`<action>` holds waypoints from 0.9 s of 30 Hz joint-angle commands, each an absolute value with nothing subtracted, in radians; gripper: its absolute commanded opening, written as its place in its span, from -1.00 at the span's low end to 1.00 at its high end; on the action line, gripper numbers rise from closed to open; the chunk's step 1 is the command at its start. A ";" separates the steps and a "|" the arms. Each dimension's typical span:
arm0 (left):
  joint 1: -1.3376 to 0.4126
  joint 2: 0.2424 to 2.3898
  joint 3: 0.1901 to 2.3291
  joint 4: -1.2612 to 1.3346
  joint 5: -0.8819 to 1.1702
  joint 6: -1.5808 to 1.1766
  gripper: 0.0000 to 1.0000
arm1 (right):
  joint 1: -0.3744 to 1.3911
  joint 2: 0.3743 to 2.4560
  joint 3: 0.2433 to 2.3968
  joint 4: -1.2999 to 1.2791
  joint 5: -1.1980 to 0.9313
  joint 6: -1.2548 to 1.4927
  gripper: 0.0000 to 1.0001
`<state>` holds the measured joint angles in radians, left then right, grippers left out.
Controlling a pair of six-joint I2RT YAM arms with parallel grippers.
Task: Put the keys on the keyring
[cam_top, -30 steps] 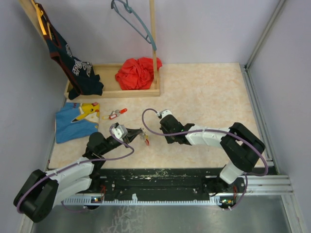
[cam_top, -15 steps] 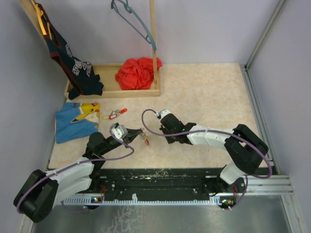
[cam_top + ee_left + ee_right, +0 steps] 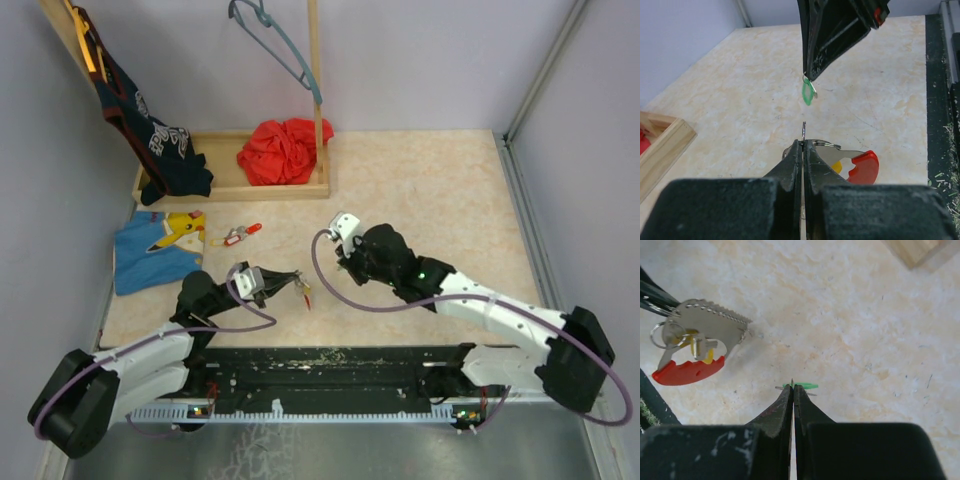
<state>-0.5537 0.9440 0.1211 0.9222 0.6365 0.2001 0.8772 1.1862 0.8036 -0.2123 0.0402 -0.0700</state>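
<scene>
The left gripper (image 3: 803, 145) is pinched tight on the keyring (image 3: 695, 342), held above the table (image 3: 730, 100) close to its near edge. The right gripper (image 3: 792, 388), clamped on the green key (image 3: 809, 93), hangs just right of the keyring without touching it. Bare table lies to the right and beyond.

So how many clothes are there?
3: navy top hanging left, red one bunched in the wooden tray, blue one flat on the table; more may hide behind the navy.

Pale marbled tabletop (image 3: 420, 190), lilac walls (image 3: 420, 60) on three sides, wooden tray (image 3: 250, 191) with upright post (image 3: 314, 50) at far left corner, black rail (image 3: 340, 365) along near edge, even light
</scene>
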 commanded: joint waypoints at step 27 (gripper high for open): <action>-0.581 1.017 0.249 0.765 0.867 0.555 -1.00 | 0.956 1.039 0.716 -0.091 -0.354 -0.824 -1.00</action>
